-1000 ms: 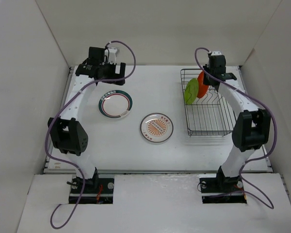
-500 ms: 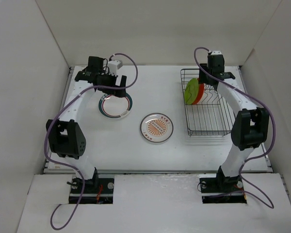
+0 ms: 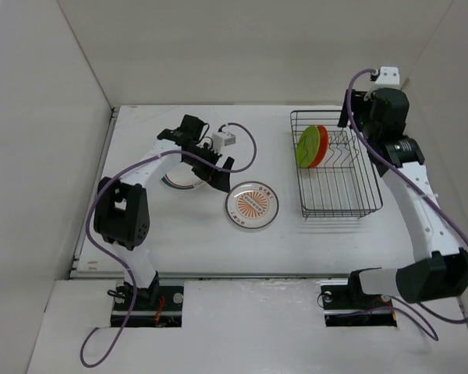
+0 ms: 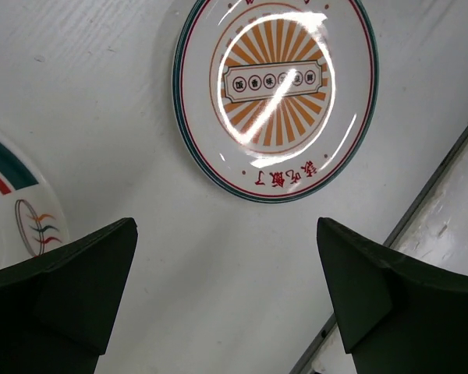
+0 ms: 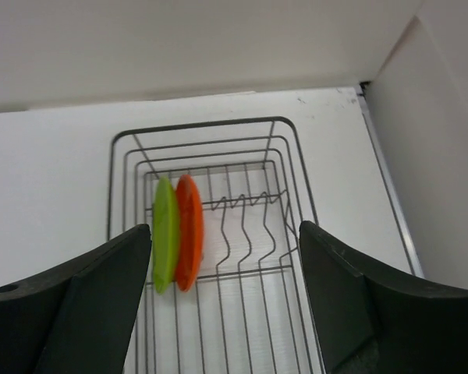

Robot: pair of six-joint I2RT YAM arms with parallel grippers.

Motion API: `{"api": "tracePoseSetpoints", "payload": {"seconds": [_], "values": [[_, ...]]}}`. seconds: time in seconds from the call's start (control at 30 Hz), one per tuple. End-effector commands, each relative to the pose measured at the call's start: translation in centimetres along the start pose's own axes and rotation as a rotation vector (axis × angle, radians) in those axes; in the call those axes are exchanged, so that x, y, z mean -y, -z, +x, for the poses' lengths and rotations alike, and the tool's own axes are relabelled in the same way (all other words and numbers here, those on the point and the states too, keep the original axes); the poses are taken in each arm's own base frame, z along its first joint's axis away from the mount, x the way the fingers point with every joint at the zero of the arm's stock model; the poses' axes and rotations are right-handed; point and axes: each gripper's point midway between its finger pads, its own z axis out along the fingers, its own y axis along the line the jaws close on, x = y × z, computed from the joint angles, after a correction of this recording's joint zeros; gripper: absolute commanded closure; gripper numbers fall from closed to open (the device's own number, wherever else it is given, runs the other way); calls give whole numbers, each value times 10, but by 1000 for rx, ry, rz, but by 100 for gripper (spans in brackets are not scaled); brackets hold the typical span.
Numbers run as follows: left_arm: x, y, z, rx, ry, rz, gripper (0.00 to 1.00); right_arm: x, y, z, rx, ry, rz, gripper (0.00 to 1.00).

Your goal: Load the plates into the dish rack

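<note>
L tool [image 4: 226, 234] spread wide, empty, low over bench [image 3: 179, 234]. In wrist view, sunburst plate [image 4: 274, 93] lies flat at 12 o'clock just ahead and ringed plate [image 4: 8, 210] at 9; L tool is nearer both. R tool [image 5: 225, 234] also spread, empty, above rack [image 5: 210, 125]. Green plate [image 5: 165, 234] and orange plate [image 5: 189, 230] stand on edge at rack's 10 o'clock end. Sunburst rim sits flush on bench, nothing crowding it.

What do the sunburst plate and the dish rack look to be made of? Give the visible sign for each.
Sunburst plate: glossy, likely glazed ceramic or melamine, it is hard to tell which; bright lamp glare streaks its printed face. Dish rack: thin dark rods, probably coated metal wire; it shows no shine.
</note>
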Motion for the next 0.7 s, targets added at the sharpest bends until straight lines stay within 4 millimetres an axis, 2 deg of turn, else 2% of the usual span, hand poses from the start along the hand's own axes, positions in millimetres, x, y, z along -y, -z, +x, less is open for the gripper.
{"api": "tracePoseSetpoints", "payload": {"seconds": [0.0,0.03,0.1,0.17,0.33,0.5,0.53,0.57,0.6,0.63,0.67], "values": [[-4,-17,-4,-2,-19,45,1,-24,26,-20,111,-6,-165,19],[-11,-29,2,-33,4,55,1,-25,33,-21,121,-7,-186,19],[-10,-40,-1,-39,6,88,4,-31,46,-29,155,-10,-236,19],[-11,-54,4,-65,39,141,6,-34,59,-39,188,-13,-259,19],[-11,-75,0,-76,40,189,11,-28,60,-34,176,-13,-248,19],[-13,-85,-1,-80,51,193,26,-27,56,-25,154,-11,-247,19],[-10,-90,1,-92,51,199,34,-27,55,-21,145,-10,-247,19],[-10,-90,1,-92,51,200,39,-27,55,-23,154,-11,-247,19],[-9,-98,7,-114,57,209,43,-29,55,-23,154,-10,-256,19],[-8,-100,9,-118,64,221,45,-30,50,-17,142,-8,-256,19],[-8,-103,11,-122,71,232,57,-32,51,-17,142,-8,-267,19]]}}
